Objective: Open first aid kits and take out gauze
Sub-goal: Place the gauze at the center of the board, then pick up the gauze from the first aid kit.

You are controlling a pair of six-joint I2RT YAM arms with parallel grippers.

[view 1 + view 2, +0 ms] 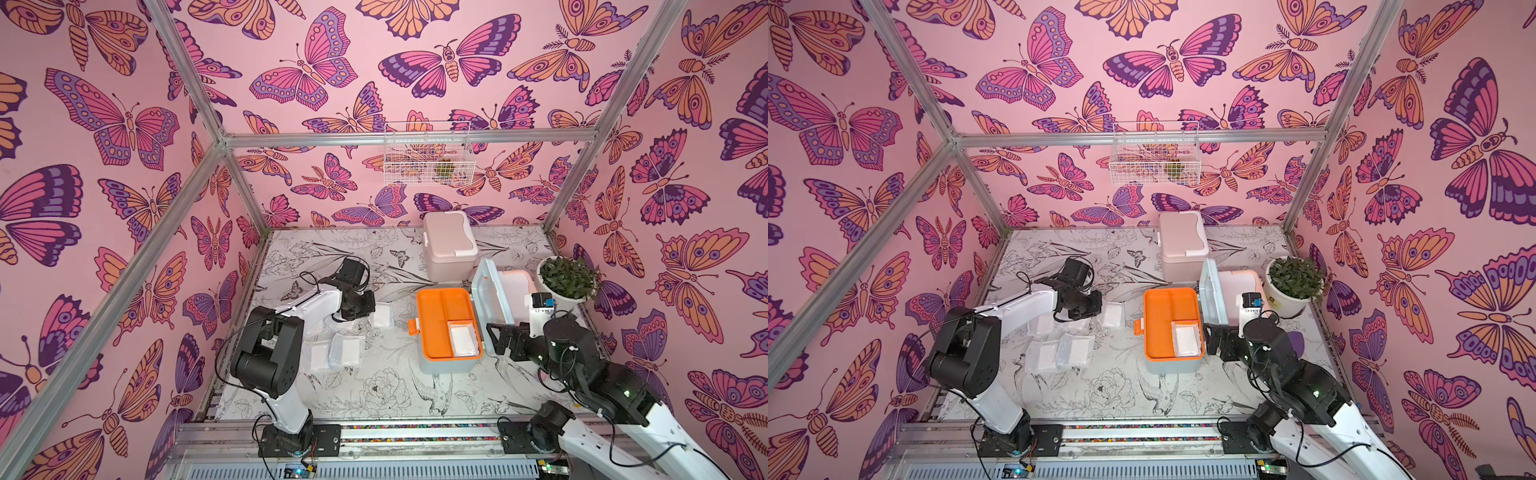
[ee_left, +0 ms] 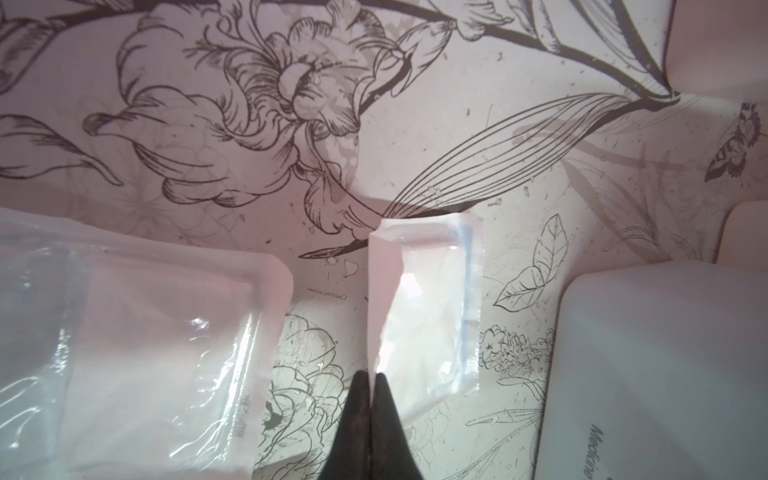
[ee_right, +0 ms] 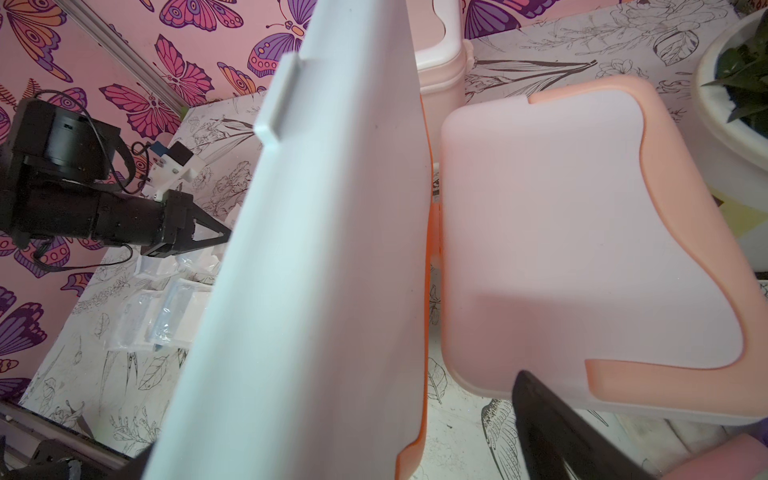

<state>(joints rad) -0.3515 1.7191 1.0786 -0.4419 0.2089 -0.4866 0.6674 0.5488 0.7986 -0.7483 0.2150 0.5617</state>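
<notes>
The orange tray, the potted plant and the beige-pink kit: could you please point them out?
orange tray (image 1: 432,324), a top view, bare compartment floor
potted plant (image 1: 569,274), a top view, leaves
beige-pink kit (image 1: 446,233), a top view, lid

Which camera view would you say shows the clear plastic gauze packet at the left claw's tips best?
The left wrist view: the clear plastic gauze packet sits large at centre, its edge pinched in the shut left claw. Both top views show the packet small; in the right wrist view the raised blue-grey plastic lid hides it.

Bright, even, pink-tinged light; the frame rails bow toward both top views' edges. Glare glints off the gauze packet, and that close-up looks possibly a touch soft.
</notes>
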